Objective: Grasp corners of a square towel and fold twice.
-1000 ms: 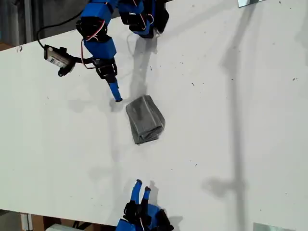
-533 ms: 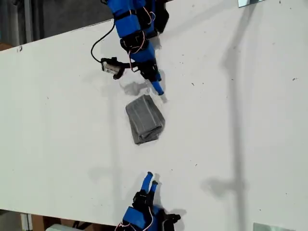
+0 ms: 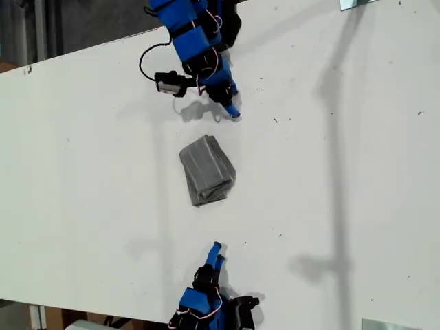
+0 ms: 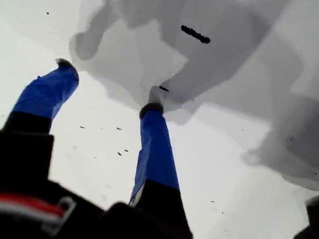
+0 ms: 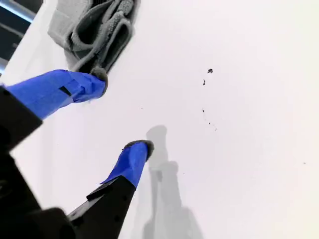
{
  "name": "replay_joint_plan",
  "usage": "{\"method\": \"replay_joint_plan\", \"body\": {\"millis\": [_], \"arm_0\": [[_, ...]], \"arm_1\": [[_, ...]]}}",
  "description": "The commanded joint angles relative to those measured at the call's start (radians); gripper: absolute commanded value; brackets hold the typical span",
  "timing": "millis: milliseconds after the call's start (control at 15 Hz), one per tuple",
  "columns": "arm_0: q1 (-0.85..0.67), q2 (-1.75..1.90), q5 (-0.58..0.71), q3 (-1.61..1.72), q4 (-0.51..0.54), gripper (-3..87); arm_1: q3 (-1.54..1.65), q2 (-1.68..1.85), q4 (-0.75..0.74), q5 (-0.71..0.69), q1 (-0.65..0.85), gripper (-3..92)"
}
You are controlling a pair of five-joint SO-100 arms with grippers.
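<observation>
The towel lies folded into a small grey bundle near the middle of the white table. Its layered folded edges face my second gripper, as the second wrist view shows the towel. Single corners cannot be picked out. My second gripper is open at the exterior view's bottom, short of the towel and holding nothing. My first gripper is open above bare table at the exterior view's top, beyond the towel's far end. The towel does not show in the first wrist view.
A small camera module on a black cable hangs beside the first arm. The table's edge runs slantwise across the exterior view's top left. Shiny plates sit at the exterior view's top right and bottom right.
My first arm swung from the exterior view's left of the towel to the right and drew back from it. My second gripper shifted slightly right and turned. The towel stayed put.
</observation>
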Motion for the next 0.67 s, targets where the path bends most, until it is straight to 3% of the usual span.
{"method": "replay_joint_plan", "body": {"millis": [0,133,267,467,600], "arm_0": [[-0.006,0.003,-0.031,0.011,-0.034,23.5],[-0.012,0.003,-0.002,0.011,-0.034,23.9],[-0.014,0.005,0.341,0.015,-0.04,22.5],[-0.008,0.005,0.403,0.015,-0.041,20.0],[-0.011,0.005,0.425,0.015,-0.043,18.4]], "arm_1": [[-0.057,0.043,0.115,0.025,0.052,23.8],[-0.02,0.126,0.127,-0.009,0.202,27.0],[0.012,0.186,0.209,-0.009,0.302,30.6],[0.063,0.232,0.279,-0.009,0.403,34.6],[0.101,0.276,0.241,0.0,0.345,29.6]]}}
